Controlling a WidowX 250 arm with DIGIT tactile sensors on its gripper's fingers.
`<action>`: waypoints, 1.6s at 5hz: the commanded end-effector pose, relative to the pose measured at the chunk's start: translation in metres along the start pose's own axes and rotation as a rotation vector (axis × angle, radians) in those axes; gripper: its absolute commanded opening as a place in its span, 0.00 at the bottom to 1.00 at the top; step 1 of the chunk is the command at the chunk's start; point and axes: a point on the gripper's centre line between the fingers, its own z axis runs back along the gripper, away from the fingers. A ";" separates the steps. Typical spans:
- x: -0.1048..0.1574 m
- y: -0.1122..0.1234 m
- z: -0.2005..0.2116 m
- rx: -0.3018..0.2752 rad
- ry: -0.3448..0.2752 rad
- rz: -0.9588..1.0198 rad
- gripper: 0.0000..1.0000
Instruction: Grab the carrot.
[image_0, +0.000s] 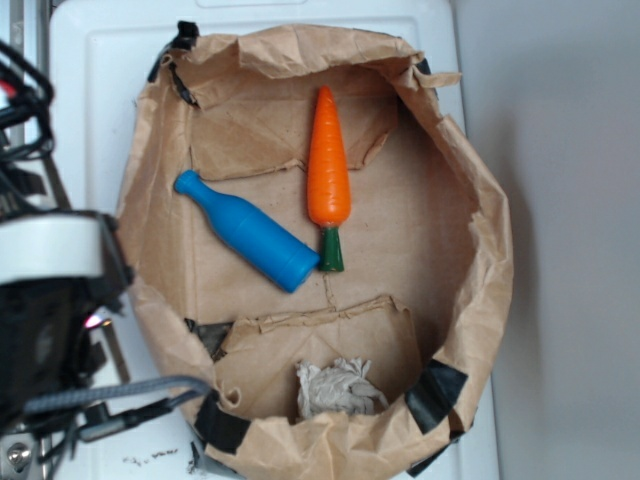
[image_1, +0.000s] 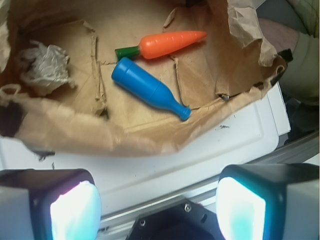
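Arm: the gripper (image_1: 158, 207) sits at the left of the exterior view, outside the paper bag (image_0: 490, 300), over the white worktop (image_0: 90, 130).
Jaws: apart, nothing between them; in the wrist view both pads frame the near edge of the bag.
Blue bottle (image_0: 247, 231): lies on the bag floor, left of centre, neck pointing up-left, base just beside the carrot's stem.
Carrot (image_0: 328, 170): lies flat on the bag floor near the centre, tip toward the far rim, dark green stem (image_0: 332, 250) toward the near side. Contact between stem and bottle base cannot be told.
Crumpled paper wad (image_0: 338, 388): lower part of the bag, well apart from the carrot.
Handling (judgement): glossy moulded plastic, likely light, stiff and slippery; the taper could let it squirt out of a grip near the tip.
Grasp site (judgement): across the thick orange body just above the stem, jaws square to its long axis, clear of the bottle.
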 end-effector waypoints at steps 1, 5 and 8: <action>0.064 0.016 -0.032 -0.001 0.024 0.106 1.00; 0.099 0.020 -0.044 -0.035 0.015 0.206 1.00; 0.130 0.019 -0.068 -0.092 0.033 0.407 1.00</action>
